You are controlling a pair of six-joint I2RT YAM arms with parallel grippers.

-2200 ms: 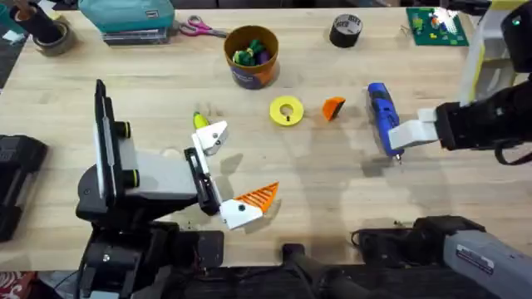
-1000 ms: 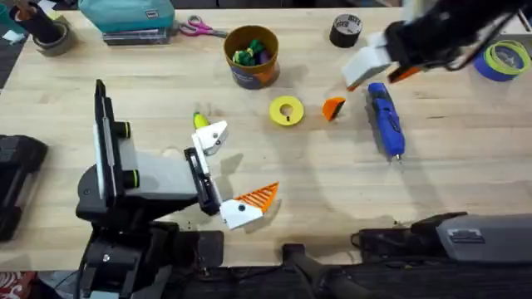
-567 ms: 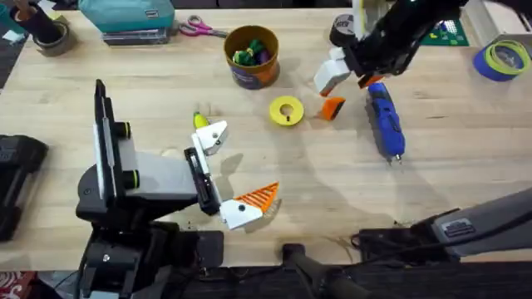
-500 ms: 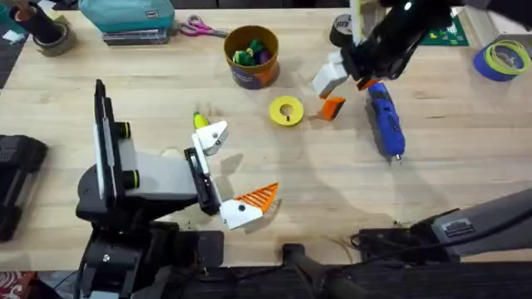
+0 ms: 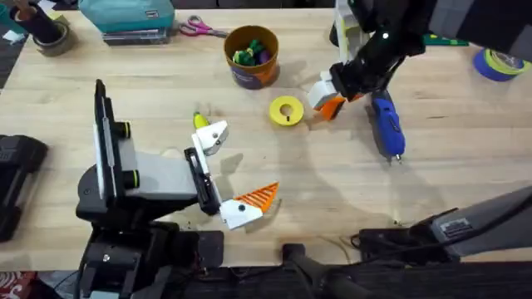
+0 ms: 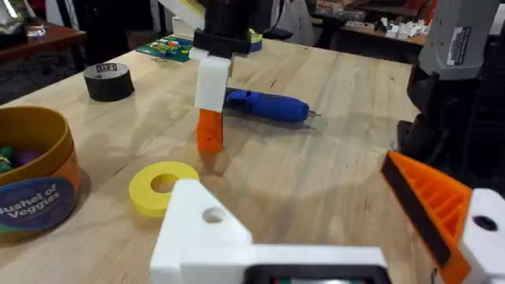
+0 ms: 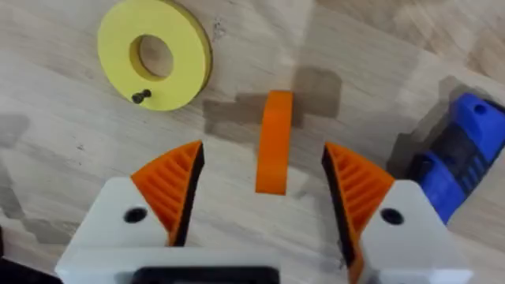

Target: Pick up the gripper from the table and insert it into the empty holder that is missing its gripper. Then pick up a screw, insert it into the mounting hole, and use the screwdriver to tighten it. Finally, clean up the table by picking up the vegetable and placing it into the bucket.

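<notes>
Right gripper [image 7: 260, 197] has descended over the one small loose orange wedge-shaped plastic gripper [image 7: 274, 142].
We see its two orange pads [image 7: 170, 185] spread, straddling the wedge, one blue pen-shaped screwdriver [image 7: 458, 166] beside.

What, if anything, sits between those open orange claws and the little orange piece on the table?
Nothing visible. The right gripper is open, with the loose orange gripper tip standing in the gap between its fingers. The yellow ring and blue screwdriver lie off to either side.

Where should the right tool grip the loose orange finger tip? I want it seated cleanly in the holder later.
Judging by its pose, grip the orange finger tip across its two long flat sides, coming straight down. It stands on edge on the table, already between the right tool's open pads.
</notes>
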